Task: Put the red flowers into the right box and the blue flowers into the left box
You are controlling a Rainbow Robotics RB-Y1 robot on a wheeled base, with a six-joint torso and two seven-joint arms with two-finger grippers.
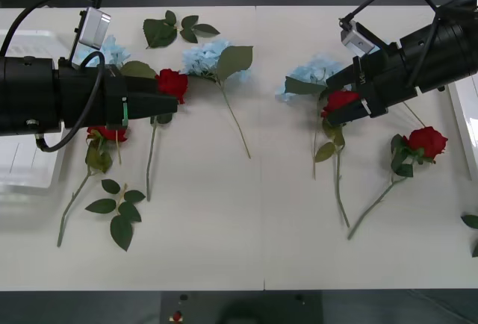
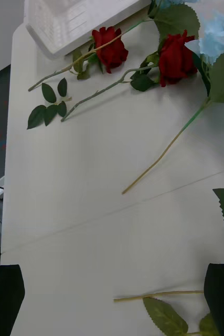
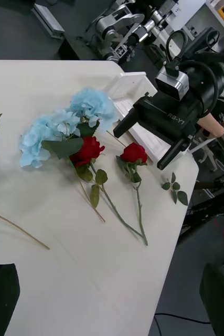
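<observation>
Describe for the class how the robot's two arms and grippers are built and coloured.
Both arms are thick black cylinders tapering to black wedge-shaped ends. The left gripper and right gripper have black fingers. Each wrist carries a small silver-grey camera box, with black cables looping back along the arm. The right arm's casing bears white "RB-Y1" lettering.
</observation>
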